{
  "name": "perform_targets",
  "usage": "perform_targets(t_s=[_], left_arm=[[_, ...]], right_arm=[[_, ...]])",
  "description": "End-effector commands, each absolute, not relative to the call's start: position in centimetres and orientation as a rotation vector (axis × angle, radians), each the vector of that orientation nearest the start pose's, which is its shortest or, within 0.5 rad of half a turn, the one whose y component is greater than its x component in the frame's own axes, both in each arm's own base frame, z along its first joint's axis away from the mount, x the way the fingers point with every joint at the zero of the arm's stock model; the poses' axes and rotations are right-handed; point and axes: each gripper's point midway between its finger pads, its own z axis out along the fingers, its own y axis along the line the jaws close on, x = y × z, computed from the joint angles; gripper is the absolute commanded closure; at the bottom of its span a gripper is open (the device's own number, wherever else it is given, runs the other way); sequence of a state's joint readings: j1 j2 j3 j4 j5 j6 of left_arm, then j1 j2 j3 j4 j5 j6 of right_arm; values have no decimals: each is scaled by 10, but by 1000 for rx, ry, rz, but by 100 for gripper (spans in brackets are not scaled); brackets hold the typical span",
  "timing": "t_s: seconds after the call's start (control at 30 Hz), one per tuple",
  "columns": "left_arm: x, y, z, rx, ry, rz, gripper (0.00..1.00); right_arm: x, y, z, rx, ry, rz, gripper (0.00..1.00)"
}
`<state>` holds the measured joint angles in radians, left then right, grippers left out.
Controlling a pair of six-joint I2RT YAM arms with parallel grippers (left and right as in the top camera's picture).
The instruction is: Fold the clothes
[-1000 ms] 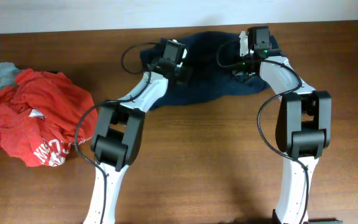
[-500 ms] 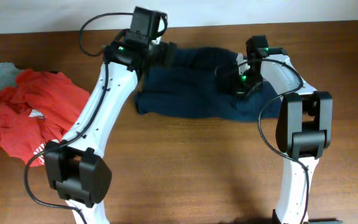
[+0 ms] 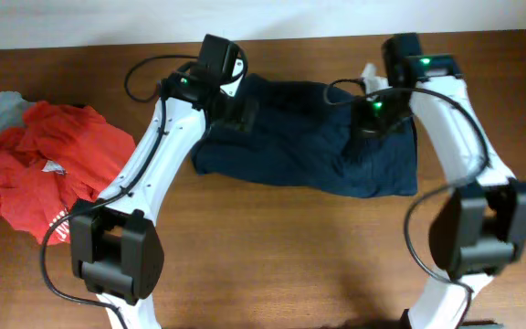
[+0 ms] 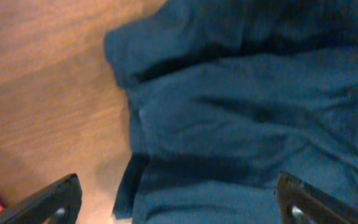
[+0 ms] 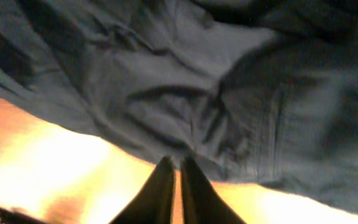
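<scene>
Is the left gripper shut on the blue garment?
No, the left gripper is open, its fingers spread wide apart over the blue garment in the wrist view.

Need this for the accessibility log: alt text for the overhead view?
A navy garment lies spread across the far side of a wooden table, with the left gripper and right gripper over its two ends. A crumpled red clothes pile sits at left.

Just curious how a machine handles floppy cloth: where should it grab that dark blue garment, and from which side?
The dark blue garment lies rumpled, so its raised folds and free edges offer something to pinch. Its near left corner looks best, taken from above and from the left, outside the cloth. The open left gripper hovers close by.
</scene>
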<state>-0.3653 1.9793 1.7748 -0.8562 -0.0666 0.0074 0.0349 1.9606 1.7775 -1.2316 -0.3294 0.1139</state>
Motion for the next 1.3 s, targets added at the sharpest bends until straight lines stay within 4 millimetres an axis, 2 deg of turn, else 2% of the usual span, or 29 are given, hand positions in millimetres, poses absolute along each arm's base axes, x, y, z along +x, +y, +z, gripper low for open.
perform_targets(t_s=[0.0, 0.1, 0.17, 0.2, 0.23, 0.27, 0.33, 0.37, 0.43, 0.53, 0.73, 0.87, 0.97, 1.1, 1.27], left_arm=[[469, -172, 125, 474, 2589, -75, 3], [478, -175, 110, 467, 2554, -82, 8], [487, -179, 100, 461, 2527, -87, 11], [493, -181, 96, 459, 2512, -89, 11], [497, -182, 94, 459, 2499, -90, 16], [505, -185, 89, 460, 2477, -89, 18], [515, -187, 83, 456, 2447, -87, 20], [521, -189, 78, 453, 2434, -87, 21], [528, -192, 67, 454, 2419, -89, 22], [534, -194, 59, 473, 2399, -83, 21], [541, -190, 62, 463, 2370, -38, 21], [542, -187, 62, 455, 2372, -17, 24], [540, -185, 60, 461, 2386, -4, 25], [537, -168, 55, 439, 2418, 98, 25], [540, -162, 55, 421, 2418, 99, 25]], right_arm=[[391, 38, 151, 245, 2993, 466, 82], [380, 10, 148, 367, 3025, 465, 78], [385, -12, 148, 360, 2989, 447, 74], [390, -22, 148, 333, 2964, 435, 60], [393, -26, 148, 319, 2952, 425, 52], [397, -35, 149, 290, 2930, 400, 34], [401, -48, 148, 312, 2910, 352, 28], [403, -54, 148, 321, 2899, 333, 27], [406, -55, 148, 292, 2890, 327, 27], [408, -54, 143, 276, 2899, 328, 27], [409, -55, 116, 289, 2964, 349, 30], [414, -56, 109, 270, 2959, 347, 36], [418, -56, 104, 253, 2957, 350, 36], [420, -54, 89, 248, 2979, 375, 36], [423, -49, 80, 219, 2983, 422, 37]])
